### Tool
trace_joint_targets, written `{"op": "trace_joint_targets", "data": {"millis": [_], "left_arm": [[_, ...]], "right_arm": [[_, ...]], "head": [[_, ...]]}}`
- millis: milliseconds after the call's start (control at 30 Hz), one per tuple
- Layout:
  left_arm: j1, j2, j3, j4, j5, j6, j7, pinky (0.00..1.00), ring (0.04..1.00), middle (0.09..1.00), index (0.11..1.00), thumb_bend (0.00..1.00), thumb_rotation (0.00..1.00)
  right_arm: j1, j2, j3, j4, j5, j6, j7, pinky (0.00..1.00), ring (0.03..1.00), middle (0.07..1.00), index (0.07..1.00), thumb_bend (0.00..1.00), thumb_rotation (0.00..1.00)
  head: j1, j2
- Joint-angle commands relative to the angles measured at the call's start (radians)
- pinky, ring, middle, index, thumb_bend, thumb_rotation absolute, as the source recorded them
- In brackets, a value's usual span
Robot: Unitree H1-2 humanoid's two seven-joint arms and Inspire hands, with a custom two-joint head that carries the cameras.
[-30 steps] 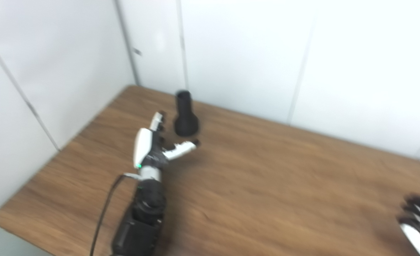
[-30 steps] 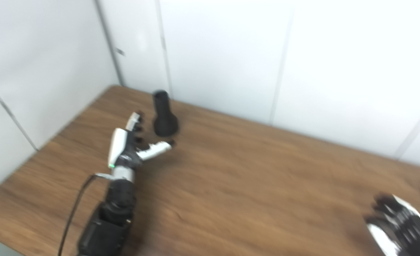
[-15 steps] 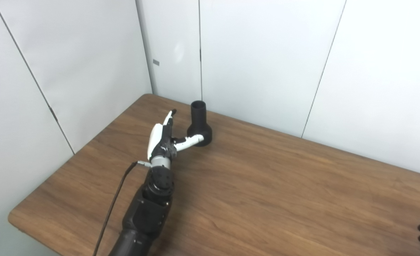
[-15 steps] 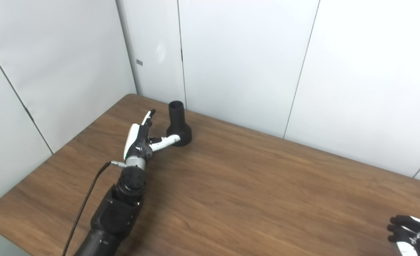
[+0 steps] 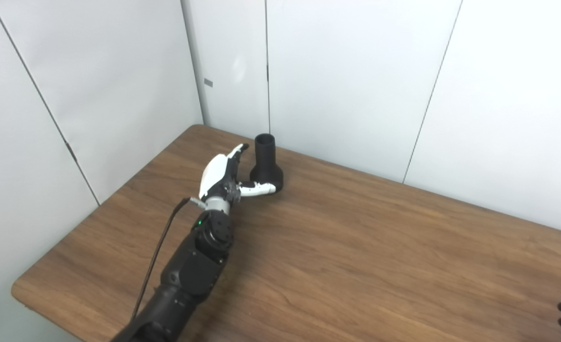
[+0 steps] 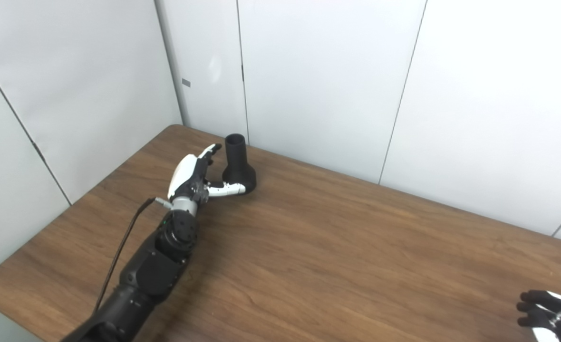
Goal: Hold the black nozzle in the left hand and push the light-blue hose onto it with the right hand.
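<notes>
The black nozzle (image 5: 265, 164) stands upright on the counter (image 5: 356, 247). The left hand (image 5: 223, 178) is spread beside it, thumb at its base, holding nothing. The right hand (image 6: 546, 311), well apart, is too cropped to tell. No writing is legible.

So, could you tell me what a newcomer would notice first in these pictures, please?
The black nozzle stands upright near the table's far left corner, close to the white wall. The left hand reaches it with fingers apart, thumb at its flared base, not yet gripping. The right hand waits at the bottom right edge; no hose is in view.
</notes>
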Motion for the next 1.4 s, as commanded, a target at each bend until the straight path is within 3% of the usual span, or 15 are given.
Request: {"op": "trace_joint_targets", "data": {"millis": [0,133,433,800,1100,1367], "left_arm": [[-0.005,0.015,-0.016,0.016,0.002,0.043,-0.05,0.73,0.853,0.901,0.909,1.0,0.22],[-0.011,0.02,-0.023,0.021,-0.012,0.052,-0.079,0.74,0.85,0.899,0.93,1.0,0.2],[-0.025,0.067,-0.116,0.016,0.061,0.105,-0.162,0.71,0.821,0.878,0.906,1.0,0.22],[-0.027,0.062,-0.11,0.001,0.196,0.111,-0.292,0.75,0.86,0.878,0.916,1.0,0.23],[-0.023,0.056,-0.12,0.002,0.269,0.111,-0.304,0.76,0.857,0.864,0.894,1.0,0.16],[-0.023,0.067,-0.17,0.003,0.426,0.111,-0.363,0.93,0.872,0.87,0.882,1.0,0.16]], "right_arm": [[0.0,-0.002,-0.002,-0.01,0.008,-0.005,0.005,0.45,0.572,0.598,0.559,0.61,0.55],[0.002,-0.004,0.0,-0.016,0.011,0.011,0.014,0.44,0.573,0.601,0.558,0.64,0.55],[0.01,-0.008,0.004,-0.041,0.004,0.046,0.019,0.44,0.585,0.614,0.568,0.68,0.57],[0.017,-0.008,0.004,-0.06,-0.003,0.064,0.02,0.44,0.578,0.609,0.564,0.68,0.58],[0.024,-0.01,0.001,-0.075,0.006,0.087,0.027,0.45,0.585,0.615,0.569,0.69,0.58],[0.032,-0.008,-0.001,-0.096,0.014,0.102,0.031,0.45,0.58,0.608,0.565,0.66,0.57]], "head": [[0.001,0.0],[-0.004,0.003],[-0.004,0.01],[-0.006,0.015],[-0.008,0.023],[-0.011,0.031]]}}
